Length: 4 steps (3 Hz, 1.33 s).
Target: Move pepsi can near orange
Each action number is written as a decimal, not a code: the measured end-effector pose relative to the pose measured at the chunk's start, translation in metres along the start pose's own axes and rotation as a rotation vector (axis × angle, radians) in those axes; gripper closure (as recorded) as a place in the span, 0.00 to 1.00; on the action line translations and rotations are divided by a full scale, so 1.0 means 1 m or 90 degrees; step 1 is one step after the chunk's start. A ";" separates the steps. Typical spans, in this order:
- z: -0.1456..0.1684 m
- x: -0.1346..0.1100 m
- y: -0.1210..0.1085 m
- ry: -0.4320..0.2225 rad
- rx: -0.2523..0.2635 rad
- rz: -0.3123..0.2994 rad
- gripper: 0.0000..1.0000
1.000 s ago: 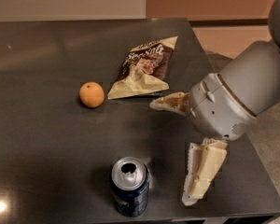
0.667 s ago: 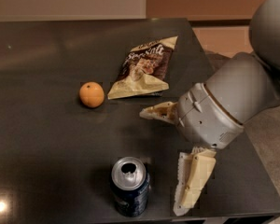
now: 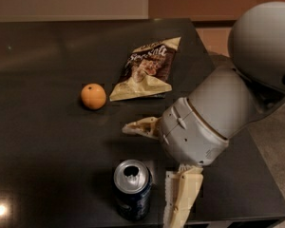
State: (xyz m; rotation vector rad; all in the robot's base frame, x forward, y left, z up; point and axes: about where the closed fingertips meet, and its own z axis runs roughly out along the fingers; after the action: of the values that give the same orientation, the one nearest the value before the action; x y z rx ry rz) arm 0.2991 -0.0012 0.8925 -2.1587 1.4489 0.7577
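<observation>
The pepsi can stands upright near the front edge of the dark table, navy blue with a silver top and open tab hole. The orange lies on the table up and to the left of the can, well apart from it. My gripper is open, just right of the can. One cream finger points left above the can, the other finger hangs down right beside the can. The can lies between the fingers' reach and is not held.
A brown-and-cream snack bag lies behind the gripper, right of the orange. The table's front edge is close to the can. My grey arm fills the right side.
My gripper has moved left towards the can. The lower finger now stands right next to it. The can and orange have not moved.
</observation>
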 end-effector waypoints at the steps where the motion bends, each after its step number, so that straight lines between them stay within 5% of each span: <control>1: 0.010 -0.007 0.005 -0.002 -0.014 -0.013 0.00; 4: 0.016 -0.018 0.005 0.000 -0.014 -0.013 0.61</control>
State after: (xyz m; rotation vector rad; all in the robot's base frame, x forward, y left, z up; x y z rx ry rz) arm 0.2855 0.0194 0.8913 -2.1862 1.4235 0.7697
